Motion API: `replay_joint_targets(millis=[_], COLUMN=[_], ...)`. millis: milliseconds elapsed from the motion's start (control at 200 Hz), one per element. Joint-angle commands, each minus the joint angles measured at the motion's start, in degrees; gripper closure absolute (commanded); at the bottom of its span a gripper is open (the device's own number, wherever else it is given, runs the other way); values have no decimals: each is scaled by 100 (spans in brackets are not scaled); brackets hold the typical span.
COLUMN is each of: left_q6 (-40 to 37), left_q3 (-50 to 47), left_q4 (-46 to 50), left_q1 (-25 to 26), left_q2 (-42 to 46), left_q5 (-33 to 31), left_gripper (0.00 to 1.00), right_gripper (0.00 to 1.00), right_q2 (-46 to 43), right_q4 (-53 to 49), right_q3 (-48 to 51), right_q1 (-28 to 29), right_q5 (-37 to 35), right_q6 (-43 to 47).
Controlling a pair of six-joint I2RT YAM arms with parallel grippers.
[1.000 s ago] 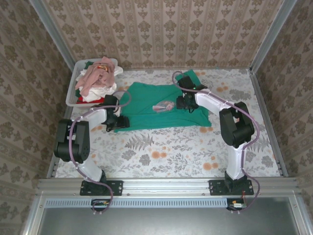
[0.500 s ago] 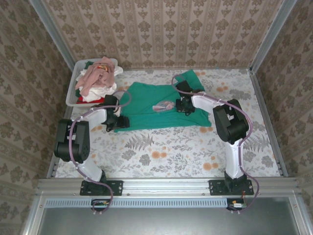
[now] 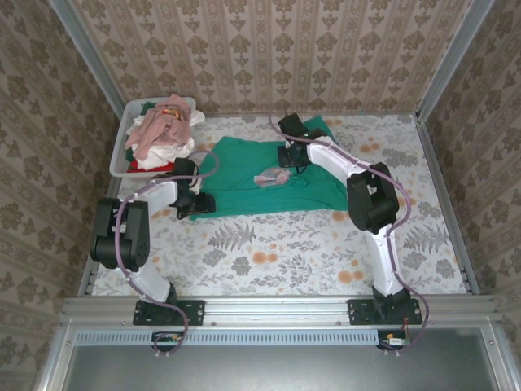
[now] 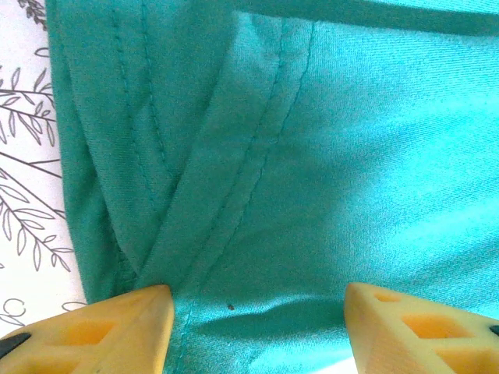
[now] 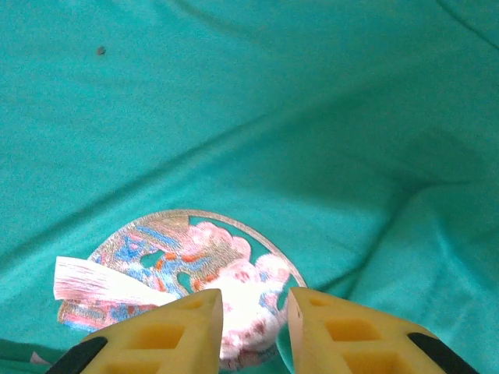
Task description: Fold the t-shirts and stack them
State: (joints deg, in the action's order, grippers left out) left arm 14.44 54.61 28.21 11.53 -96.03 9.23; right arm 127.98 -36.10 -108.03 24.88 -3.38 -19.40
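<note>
Here, the teal t-shirt (image 3: 244,167) is shown spread out, print (image 5: 187,257) upward, tub (image 3: 118,165) alongside; left gripper (image 4: 257,300) released, right gripper (image 5: 255,300) grasp undeterminable.

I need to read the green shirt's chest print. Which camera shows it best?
Right wrist view: the round print is close up, colours clear, its lower edge behind the right claw. The top view gives a small pale patch; the left wrist view looks at green shirt seams.
</note>
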Motion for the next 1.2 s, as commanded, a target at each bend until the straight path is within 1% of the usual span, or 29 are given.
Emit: replay_joint_targets(millis=[0,40,150,260,420,460,510,535,615,645,705,760,820,890,960,1035,1135,1195], left_q6=[-124,-117,-108,-110,-117,-108,-108,-99,-107,-113,-112,-86,-64,-55,-85,-113,-117,-117], left_q3=[-51,-56,-66,-47,-26,-19,9,38,122,160,199,199,146,129,157,159,121,120], left_q4=[189,185,143,150,181,194,223,259,336,371,418,427,360,317,350,379,355,336], left_q1=[-24,-24,9,16,16,20,40,42,42,36,34,32,33,29,29,30,16,14], left_q2=[-103,-78,-14,27,47,81,165,220,413,464,534,571,589,546,478,438,438,432], left_q5=[54,58,123,123,89,83,50,36,1,-7,-12,-31,-42,-27,-17,-51,-80,-61], left_gripper=[39,39,39,39,39,38,34,34,33,32,33,32,32,33,33,33,33,33], right_gripper=[66,63,62,63,63,63,60,58,56,53,51,51,49,46,46,49,52,57], right_q2=[345,264,-171,-584,-487,-417,-327,-265,8,151,356,363,245,79,-85,-192,-133,11], right_q4=[-590,-629,-662,-223,-76,-44,-26,-56,-187,-247,-475,-468,-318,-305,-268,-184,-44,-58], right_q3=[-469,-470,-75,691,967,910,739,608,0,-286,-706,-723,-417,-40,306,581,737,672], right_q1=[-27,-19,-97,-458,-638,-672,-733,-774,-971,-1058,-1164,-1156,-1072,-945,-866,-796,-686,-652], right_q5=[268,198,-357,-137,-127,-71,-21,-120,-372,-281,8,275,374,150,-153,-329,-220,-217], right_q6=[334,389,306,28,-79,-72,-15,-18,18,76,27,-14,-87,-180,-343,-473,-557,-596])
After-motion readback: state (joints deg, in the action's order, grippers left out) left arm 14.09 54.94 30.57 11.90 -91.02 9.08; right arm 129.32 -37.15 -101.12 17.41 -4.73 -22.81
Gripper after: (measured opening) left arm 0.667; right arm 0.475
